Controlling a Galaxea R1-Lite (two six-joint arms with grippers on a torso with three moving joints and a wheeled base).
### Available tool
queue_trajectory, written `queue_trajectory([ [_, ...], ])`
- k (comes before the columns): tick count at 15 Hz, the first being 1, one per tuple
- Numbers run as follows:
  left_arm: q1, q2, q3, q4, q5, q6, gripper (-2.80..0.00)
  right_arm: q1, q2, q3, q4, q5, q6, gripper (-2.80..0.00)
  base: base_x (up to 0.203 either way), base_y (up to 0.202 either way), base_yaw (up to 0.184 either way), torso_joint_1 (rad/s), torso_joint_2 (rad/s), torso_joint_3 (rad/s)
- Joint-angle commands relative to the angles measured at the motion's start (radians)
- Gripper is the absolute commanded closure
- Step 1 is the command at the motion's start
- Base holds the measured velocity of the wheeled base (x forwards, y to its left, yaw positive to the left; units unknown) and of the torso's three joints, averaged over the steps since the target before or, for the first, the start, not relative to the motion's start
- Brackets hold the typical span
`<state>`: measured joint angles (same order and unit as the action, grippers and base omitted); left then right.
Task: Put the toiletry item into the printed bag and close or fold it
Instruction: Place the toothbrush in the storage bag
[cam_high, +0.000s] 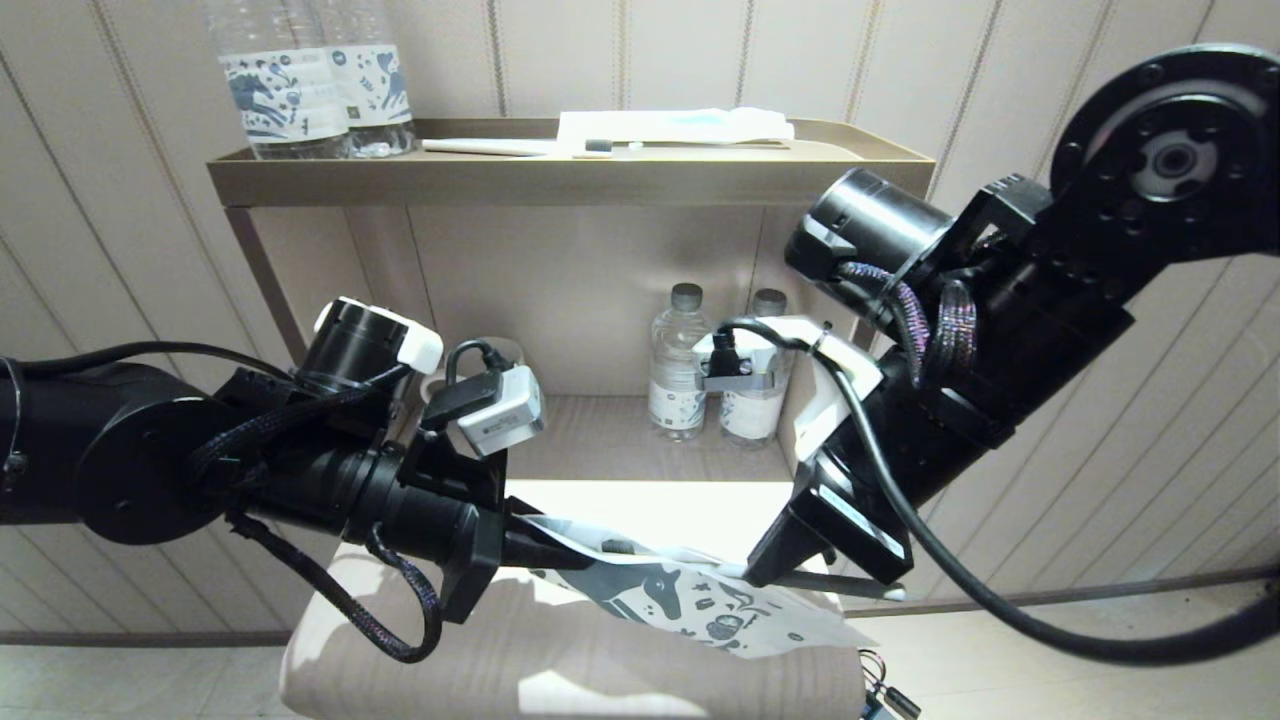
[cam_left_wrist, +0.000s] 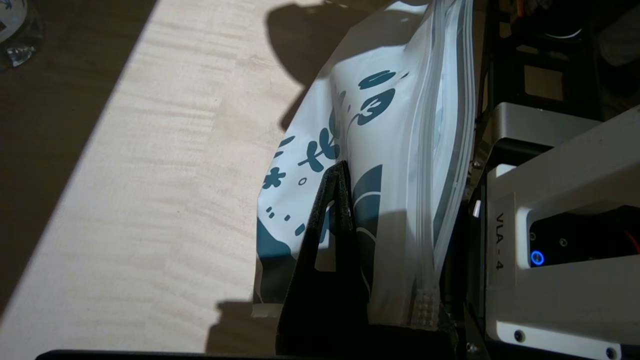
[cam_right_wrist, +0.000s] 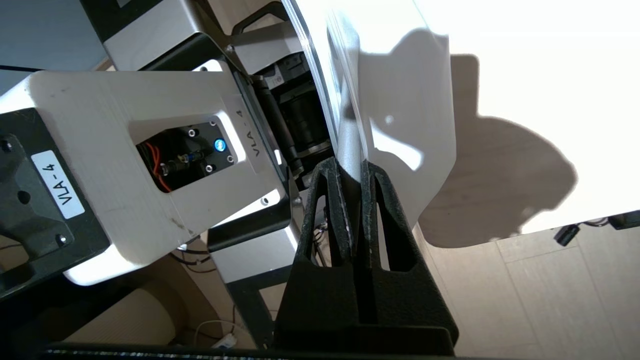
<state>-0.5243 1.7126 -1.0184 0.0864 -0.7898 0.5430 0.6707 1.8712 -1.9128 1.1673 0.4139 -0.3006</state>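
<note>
Right gripper (cam_right_wrist: 352, 175) hides part of the toothbrush (cam_right_wrist: 348, 145) entering the printed bag (cam_high: 690, 600).

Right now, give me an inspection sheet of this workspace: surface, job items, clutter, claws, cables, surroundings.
Surface: pale wood-grain tabletop, part sunlit, part shadowed.
Job's things: printed bag held over it; toothbrush at the bag's edge.
Clutter: lower-shelf bottles; top-tray bottles, spare toothbrush, packet.
Claws: left claw shut on the printed bag; right claw shut on the toothbrush.
Cables: black cable loops from right wrist; braided cable hangs under left arm.
Surroundings: panelled wall.
</note>
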Motion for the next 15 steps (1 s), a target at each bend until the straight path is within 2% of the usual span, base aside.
queue_trajectory([
  [1,0.000,-0.002,0.000,0.001,-0.005,0.003,0.00,0.007,-0.009,0.006,-0.007,0.000,-0.002,0.00,0.000,0.000,0.000,0.000,0.00,0.000],
  [15,0.000,0.007,-0.011,0.000,-0.009,-0.003,0.00,0.021,0.001,0.035,-0.159,0.008,0.011,0.00,0.000,0.000,0.000,0.000,0.00,0.000],
])
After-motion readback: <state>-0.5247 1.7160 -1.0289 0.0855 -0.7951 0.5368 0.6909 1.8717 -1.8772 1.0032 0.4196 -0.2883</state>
